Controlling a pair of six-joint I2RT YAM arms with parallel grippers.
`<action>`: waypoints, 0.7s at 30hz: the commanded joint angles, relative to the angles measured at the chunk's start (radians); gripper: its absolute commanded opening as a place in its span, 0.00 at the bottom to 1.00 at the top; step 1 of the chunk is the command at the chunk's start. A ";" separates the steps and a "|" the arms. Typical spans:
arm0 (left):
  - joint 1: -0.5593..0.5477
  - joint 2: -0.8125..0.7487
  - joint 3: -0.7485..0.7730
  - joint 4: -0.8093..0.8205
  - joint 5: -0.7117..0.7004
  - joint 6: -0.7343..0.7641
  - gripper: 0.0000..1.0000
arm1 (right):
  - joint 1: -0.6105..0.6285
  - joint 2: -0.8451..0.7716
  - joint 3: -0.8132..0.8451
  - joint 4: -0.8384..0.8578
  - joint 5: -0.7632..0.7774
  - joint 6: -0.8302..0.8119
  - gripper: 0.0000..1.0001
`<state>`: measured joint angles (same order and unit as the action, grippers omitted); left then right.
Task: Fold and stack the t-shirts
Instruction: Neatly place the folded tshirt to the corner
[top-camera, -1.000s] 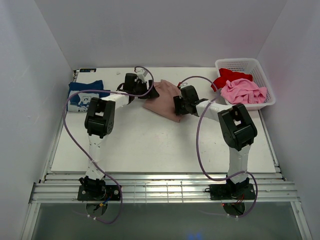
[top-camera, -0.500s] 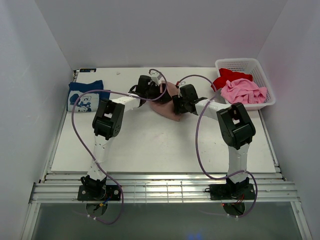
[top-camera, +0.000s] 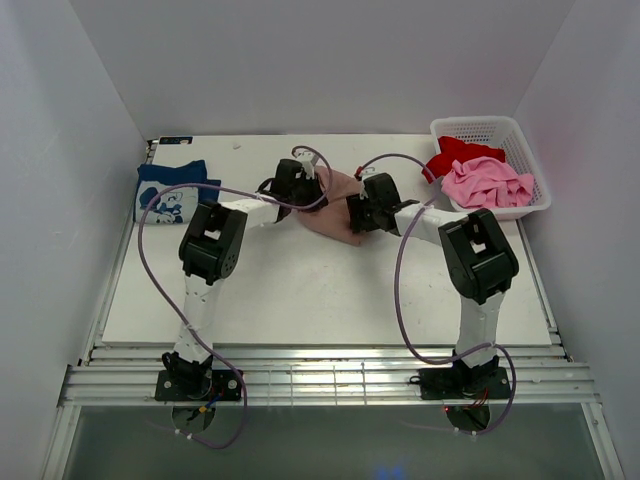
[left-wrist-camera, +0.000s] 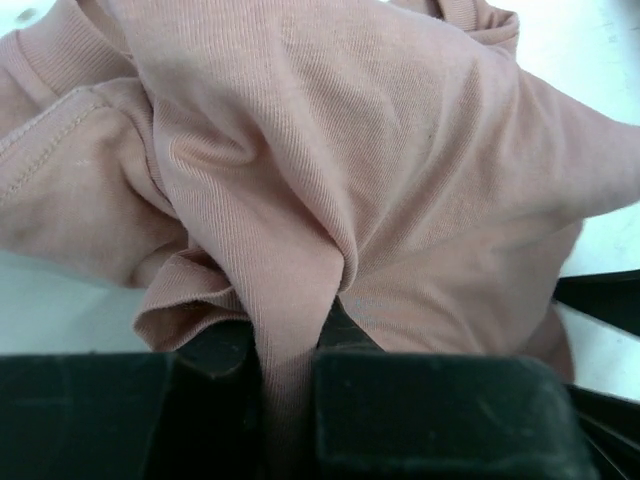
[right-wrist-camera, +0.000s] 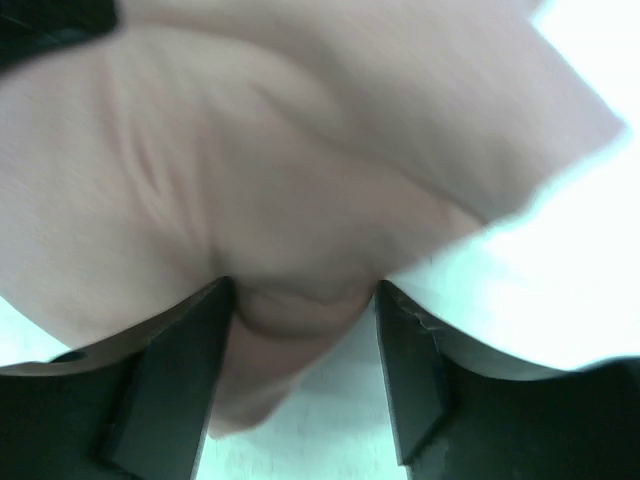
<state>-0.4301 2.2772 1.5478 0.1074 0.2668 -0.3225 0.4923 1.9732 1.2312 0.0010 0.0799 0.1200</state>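
Observation:
The dusty pink-tan t-shirt (top-camera: 337, 212) lies bunched at the back middle of the table, between my two grippers. My left gripper (top-camera: 302, 186) is at its left side; in the left wrist view its jaws (left-wrist-camera: 290, 350) are shut on a pinched ridge of the pink-tan cloth (left-wrist-camera: 400, 180). My right gripper (top-camera: 360, 212) sits on the shirt's right side. In the right wrist view it (right-wrist-camera: 305, 330) stands open, with a loose fold of the cloth (right-wrist-camera: 300, 150) bulging between its fingers (right-wrist-camera: 170, 380). No print shows on the shirt.
A folded navy t-shirt (top-camera: 170, 190) with a white print lies at the back left. A white basket (top-camera: 524, 140) at the back right holds a red t-shirt (top-camera: 455, 155) and a bright pink one (top-camera: 487, 183). Purple cables loop off both arms.
My left gripper came right onto the pink-tan shirt and closed on a fold of it. My right gripper's jaws opened wider and the shirt bunched up more.

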 joint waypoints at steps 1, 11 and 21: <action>0.016 -0.125 -0.103 -0.087 -0.236 0.048 0.00 | 0.006 -0.103 -0.091 -0.098 0.024 -0.023 0.71; 0.043 -0.317 -0.051 -0.293 -0.494 0.217 0.00 | 0.006 -0.390 -0.240 -0.156 0.073 -0.002 0.80; 0.114 -0.361 -0.014 -0.393 -0.643 0.362 0.00 | 0.005 -0.539 -0.374 -0.122 0.011 0.013 0.80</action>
<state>-0.3450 2.0018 1.4902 -0.2417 -0.2966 -0.0334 0.4984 1.4696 0.8783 -0.1322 0.1207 0.1249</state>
